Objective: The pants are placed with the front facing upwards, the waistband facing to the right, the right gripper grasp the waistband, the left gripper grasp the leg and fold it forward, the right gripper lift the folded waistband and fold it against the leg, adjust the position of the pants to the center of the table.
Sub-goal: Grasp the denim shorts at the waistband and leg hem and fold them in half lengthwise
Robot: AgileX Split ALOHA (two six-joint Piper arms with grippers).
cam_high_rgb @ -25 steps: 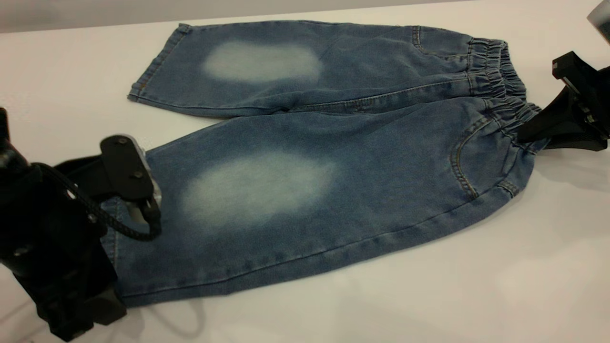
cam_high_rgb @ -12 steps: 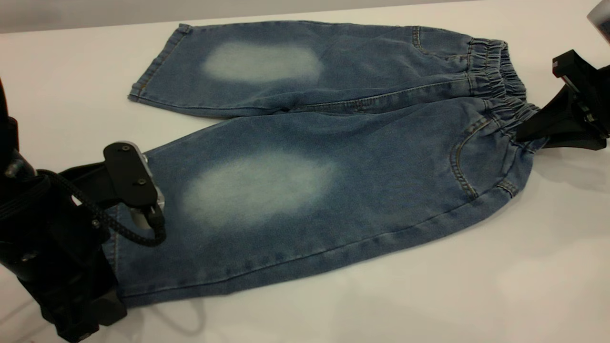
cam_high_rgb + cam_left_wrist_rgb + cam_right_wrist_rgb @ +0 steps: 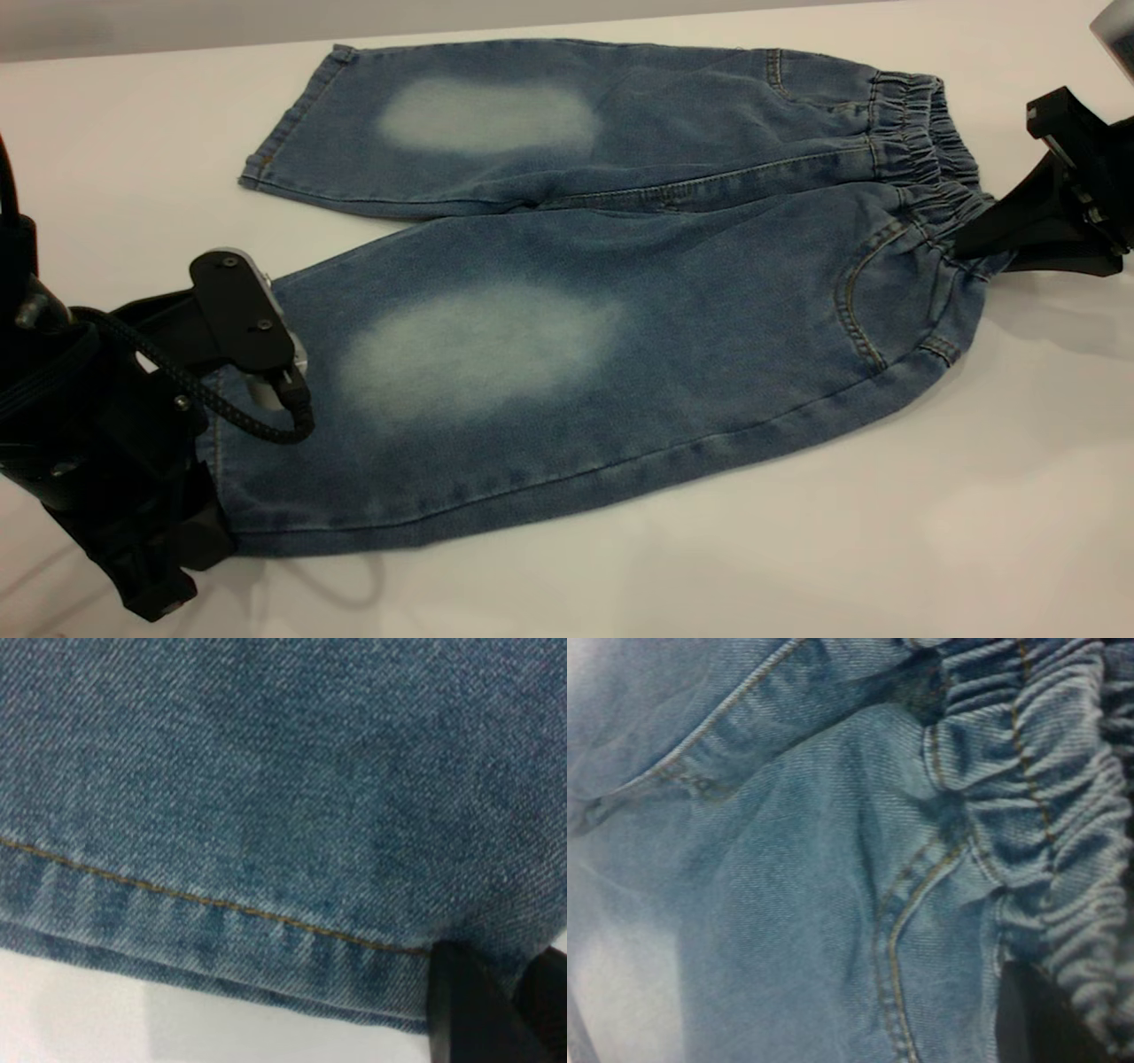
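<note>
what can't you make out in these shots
- Left pincer grip: exterior view, its own black body hides the fingertips at the leg hem.
- Right pincer closure: fingertips buried in the waistband gathers.
- Right arm: cut off by the exterior view's edge.
- Pants underside: hidden against the table.

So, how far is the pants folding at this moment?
Early stage. Done: the pants lie flat on the table, waistband to the right. In hand: the right gripper is at the waistband, and the left gripper is at the near leg's hem; neither grip is confirmed. Left: both folds and the centring.
</note>
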